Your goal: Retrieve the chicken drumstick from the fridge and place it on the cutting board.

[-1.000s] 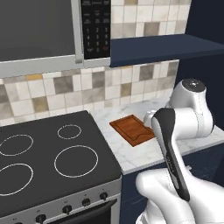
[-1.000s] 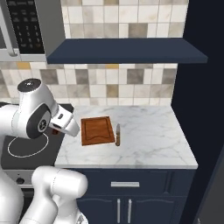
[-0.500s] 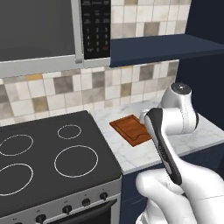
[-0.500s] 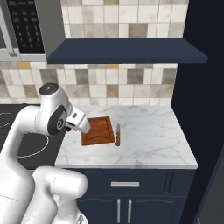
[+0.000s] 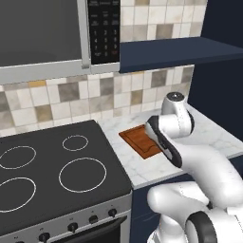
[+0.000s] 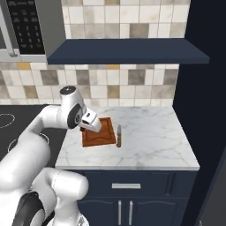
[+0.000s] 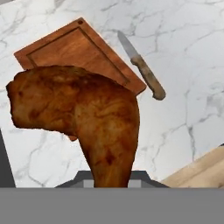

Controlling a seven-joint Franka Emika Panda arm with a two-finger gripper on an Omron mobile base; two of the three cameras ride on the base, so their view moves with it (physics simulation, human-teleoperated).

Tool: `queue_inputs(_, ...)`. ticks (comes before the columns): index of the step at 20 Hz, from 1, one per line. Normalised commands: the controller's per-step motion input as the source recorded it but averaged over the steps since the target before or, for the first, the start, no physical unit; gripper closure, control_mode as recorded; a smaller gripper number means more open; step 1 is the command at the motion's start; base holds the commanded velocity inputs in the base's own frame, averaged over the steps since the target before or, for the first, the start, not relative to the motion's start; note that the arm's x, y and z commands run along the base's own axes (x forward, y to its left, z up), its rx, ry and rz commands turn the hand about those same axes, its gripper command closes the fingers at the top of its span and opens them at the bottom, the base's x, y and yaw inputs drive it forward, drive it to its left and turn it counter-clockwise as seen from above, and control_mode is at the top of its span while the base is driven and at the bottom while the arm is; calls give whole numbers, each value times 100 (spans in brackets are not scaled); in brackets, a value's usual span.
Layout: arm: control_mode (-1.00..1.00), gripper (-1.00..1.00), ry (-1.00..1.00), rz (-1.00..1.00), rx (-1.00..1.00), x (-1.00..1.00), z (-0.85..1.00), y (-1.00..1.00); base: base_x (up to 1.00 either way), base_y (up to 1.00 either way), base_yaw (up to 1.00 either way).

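Nearest you, in the hand view, the drumstick (image 7: 83,118) hangs in the gripper (image 7: 109,177), whose fingertips show on either side of the meat; you see it clenched on the narrow end, the broad end reaching out over the counter (image 7: 183,87). Just beyond it lies the board (image 7: 83,50), partly covered by the meat, so the drumstick is above the board's near edge and not resting on it. To the board's right, just beside it and apart from it, lies a knife (image 7: 142,70), blade pointing far. In the right base view you find the gripper (image 6: 89,122) low over the left part of the board (image 6: 99,134), the knife (image 6: 118,135) along its right edge. In the left base view the arm (image 5: 173,128) covers the right part of the board (image 5: 137,141); the stovetop (image 5: 52,166) lies to its left, the microwave (image 5: 47,35) and a blue shelf (image 5: 180,52) above, the tiled wall farthest.
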Motion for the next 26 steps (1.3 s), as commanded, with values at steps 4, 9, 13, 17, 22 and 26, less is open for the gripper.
queue_inputs(4, -100, 100, 2, 0, 7, 42, -40, 0, 0, 0, 0)
queue_inputs(9, -100, 100, 23, 0, 0, 84, -42, 0, 0, 0, 0)
queue_inputs(13, -100, 100, 25, 0, 0, 100, -49, 2, 0, 0, 0)
queue_inputs(17, -100, 100, 15, 0, 0, 99, -31, 0, 0, 0, 0)
queue_inputs(22, -100, 100, 13, 0, 0, 63, -40, 0, 0, 0, 0)
queue_inputs(26, -100, 100, 2, 0, 0, 34, -68, 1, 0, 0, 0)
